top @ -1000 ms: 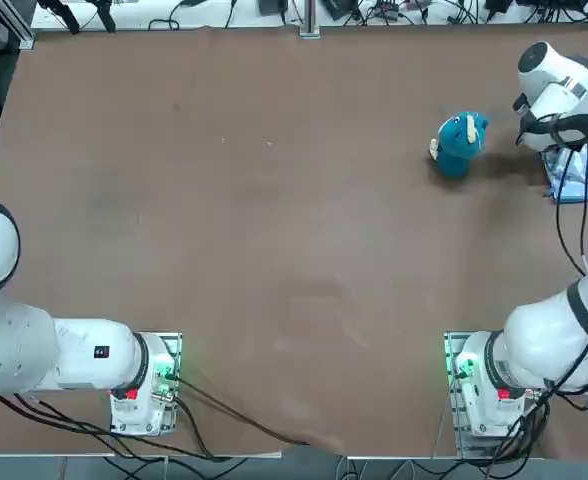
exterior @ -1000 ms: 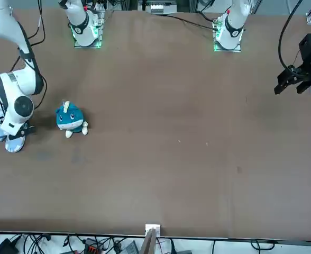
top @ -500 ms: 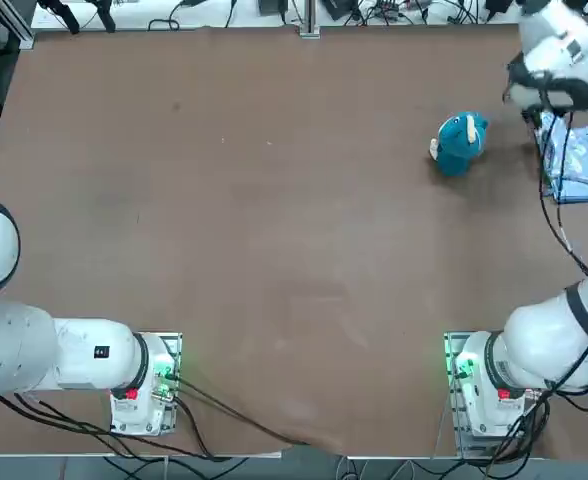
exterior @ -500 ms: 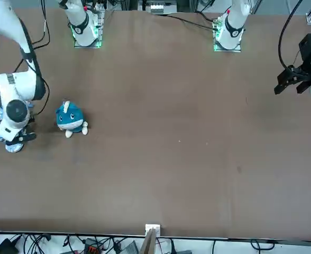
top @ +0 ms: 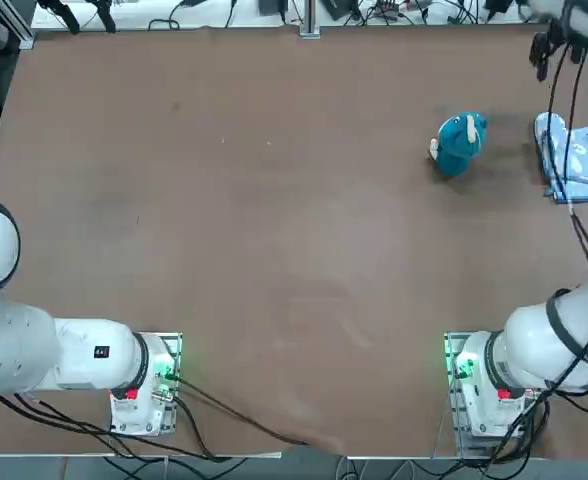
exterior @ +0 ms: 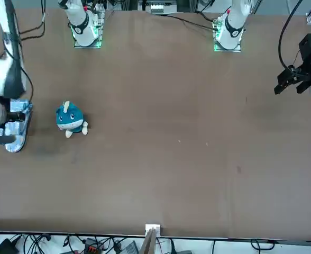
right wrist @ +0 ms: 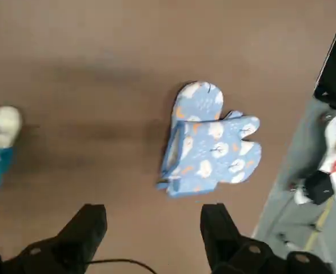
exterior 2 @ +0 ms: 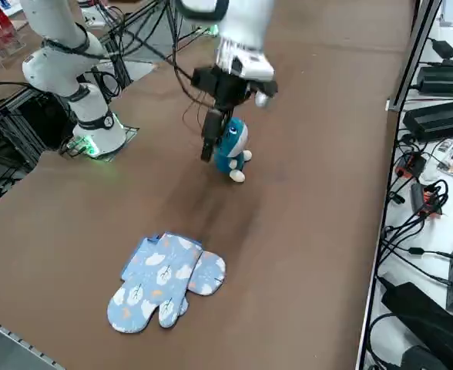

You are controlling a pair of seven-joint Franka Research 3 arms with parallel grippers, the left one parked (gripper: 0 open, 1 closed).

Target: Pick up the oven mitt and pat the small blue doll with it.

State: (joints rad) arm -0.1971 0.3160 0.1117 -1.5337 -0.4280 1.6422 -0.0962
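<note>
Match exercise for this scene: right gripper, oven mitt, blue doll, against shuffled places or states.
1. right gripper
2. oven mitt
3. blue doll

A. blue with pale patches, flat on the table
B. fingers apart, nothing between them, above the table
C. plush, with white feet, on the table, in no one's grip

Pairs: 1-B, 2-A, 3-C

We see the oven mitt (exterior 2: 161, 281) lying flat on the brown tabletop, light blue fabric with whitish patches and small orange marks. It looks layered, one rounded lobe reaching out beyond the upper piece. We note the doll (top: 460, 143) near it, apart from it: teal-blue plush, rounded body, cream parts on the head, pale belly, stubby whitish feet. In the front view we see its face.
</note>
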